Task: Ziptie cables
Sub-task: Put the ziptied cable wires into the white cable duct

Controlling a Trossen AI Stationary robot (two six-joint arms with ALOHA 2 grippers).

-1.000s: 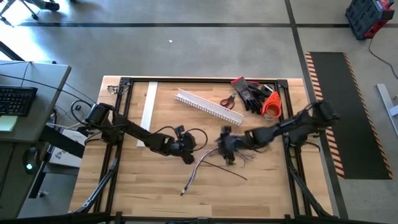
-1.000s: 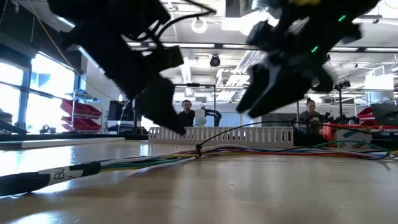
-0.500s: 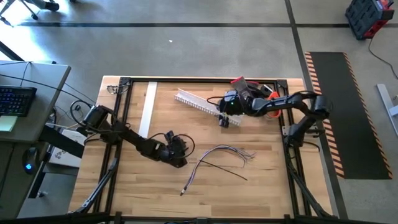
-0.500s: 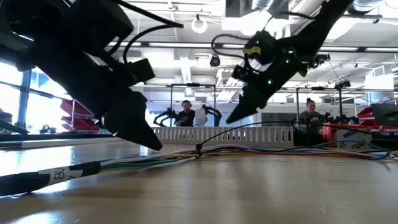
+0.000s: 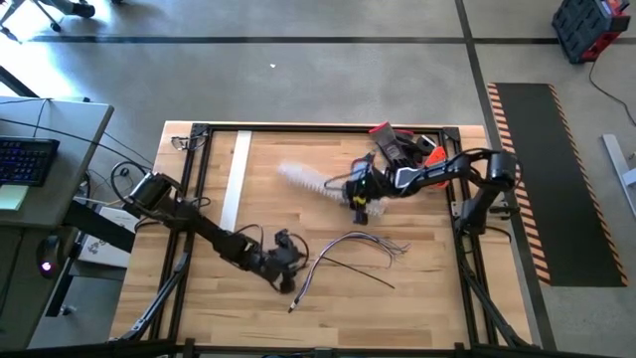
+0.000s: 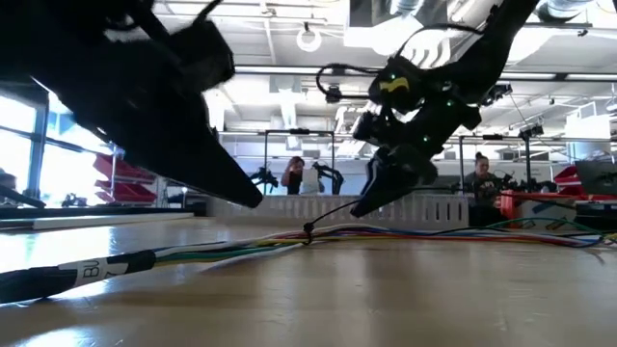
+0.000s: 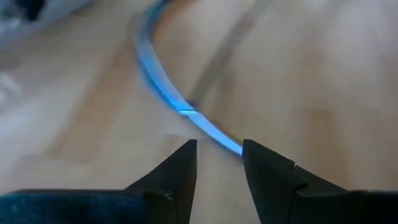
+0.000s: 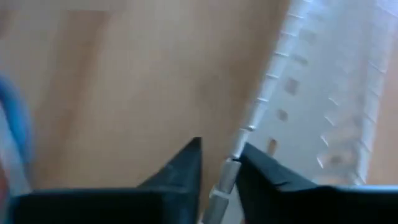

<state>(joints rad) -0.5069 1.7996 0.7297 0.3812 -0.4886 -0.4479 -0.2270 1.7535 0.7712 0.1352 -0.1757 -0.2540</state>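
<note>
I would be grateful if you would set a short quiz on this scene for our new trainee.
1. True or false: the right gripper is shut on the edge of the white duct.
2. Pick one. The left gripper is:
A) shut on the cables
B) open, with the cables just ahead of it
C) gripping the scissors
3. Fill the gap: the cables lie loose on the ___ table.

Key: 1 true; 2 B; 3 wooden.
</note>
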